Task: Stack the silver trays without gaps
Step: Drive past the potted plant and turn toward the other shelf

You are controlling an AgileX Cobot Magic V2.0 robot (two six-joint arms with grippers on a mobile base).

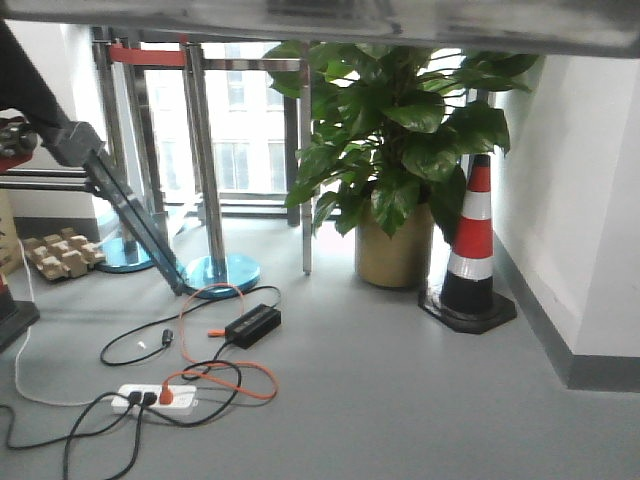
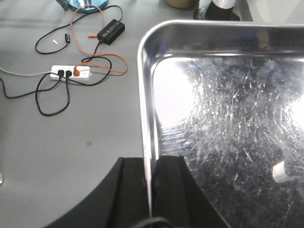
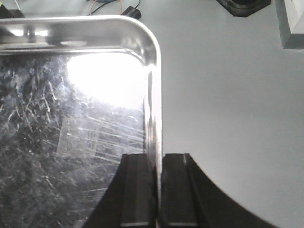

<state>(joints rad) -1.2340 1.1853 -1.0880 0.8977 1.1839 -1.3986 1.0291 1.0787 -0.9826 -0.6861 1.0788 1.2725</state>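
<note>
You have the grey floor [image 1: 400, 400] under everything, and the silver tray [image 2: 228, 118] is held above it, its scratched inside facing both wrist cameras. Out front, a potted plant [image 1: 400, 130] and a striped traffic cone [image 1: 470, 250] stand by the wall. Your left fingers [image 2: 130, 190] are clamped on the tray's left rim, and your right fingers [image 3: 137, 190] pinch its right rim. A white power strip [image 2: 71, 72] and a black adapter [image 2: 110, 32] lie on the floor beyond the left rim.

Office-building lobby or corridor is what's suggested here tbh: belt stanchions [image 1: 222, 270], a big potted plant [image 1: 395, 130], a traffic cone [image 1: 470, 250] and a power strip [image 1: 150, 398] are seen on grey floor [image 1: 400, 400].
</note>
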